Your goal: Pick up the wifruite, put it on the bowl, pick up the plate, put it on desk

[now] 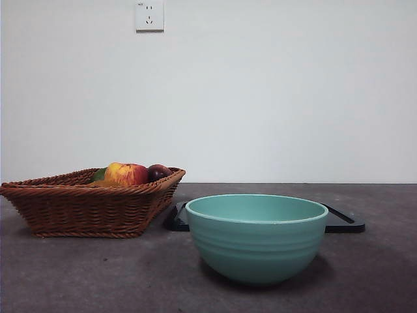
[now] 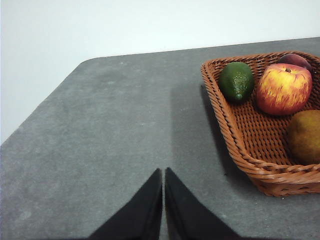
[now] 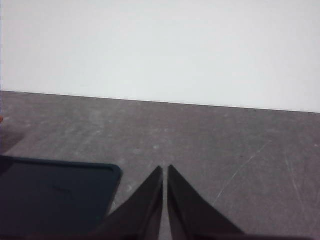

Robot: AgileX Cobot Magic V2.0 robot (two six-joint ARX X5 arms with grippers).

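I hold my left claw (image 2: 163,172) above the matte dark grey table (image 2: 110,130), pressed together, empty, near the brown wicker basket (image 2: 235,135). My right claw (image 3: 165,170) hovers likewise closed beside the dark flat plate (image 3: 50,192).

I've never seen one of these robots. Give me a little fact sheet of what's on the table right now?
bowl: mint green, upright, nearest the front camera
basket: brown wicker, holds the fruit
wifruite: in the basket
apple: in the basket, beside a green fruit
black tray: flat on the desk, behind the bowl
left gripper: shut, holding nothing
right gripper: shut, holding nothing
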